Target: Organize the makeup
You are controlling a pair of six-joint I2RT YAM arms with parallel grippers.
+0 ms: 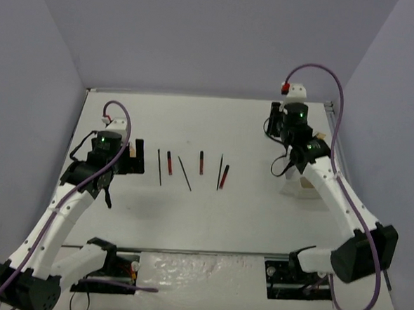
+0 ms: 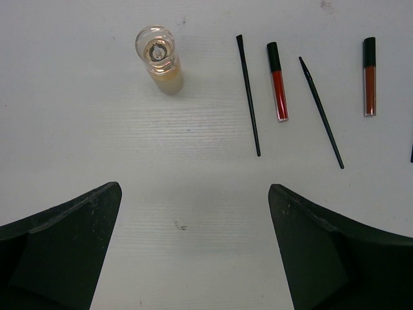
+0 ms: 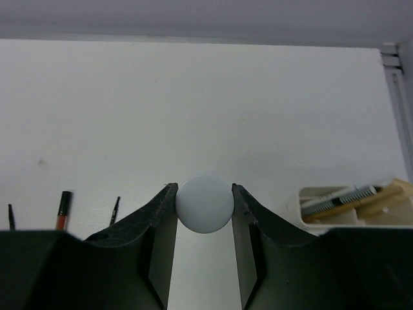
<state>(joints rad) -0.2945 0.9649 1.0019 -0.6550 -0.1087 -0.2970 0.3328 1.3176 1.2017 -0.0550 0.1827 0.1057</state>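
Observation:
My right gripper (image 3: 204,188) is shut on the grey bottle (image 3: 204,208), whose round pale-grey top shows between the jaws, above the table. In the top view this gripper (image 1: 276,123) hangs at the far right. My left gripper (image 2: 195,187) stands wide open over bare table with nothing between its fingers. Ahead of it stands a beige bottle (image 2: 160,59) with a clear cap. To that bottle's right lie a thin black stick (image 2: 248,97), a red tube (image 2: 278,84), another black stick (image 2: 321,113) and a brown-red tube (image 2: 369,77). From above, the sticks (image 1: 192,169) form a row mid-table.
A white compartmented tray (image 1: 305,188) sits at the right, under the right arm. The right wrist view shows its rim (image 3: 306,194) and a few sticks (image 3: 352,197) inside. Purple walls enclose the table. A metal rail (image 3: 397,77) runs along the right edge.

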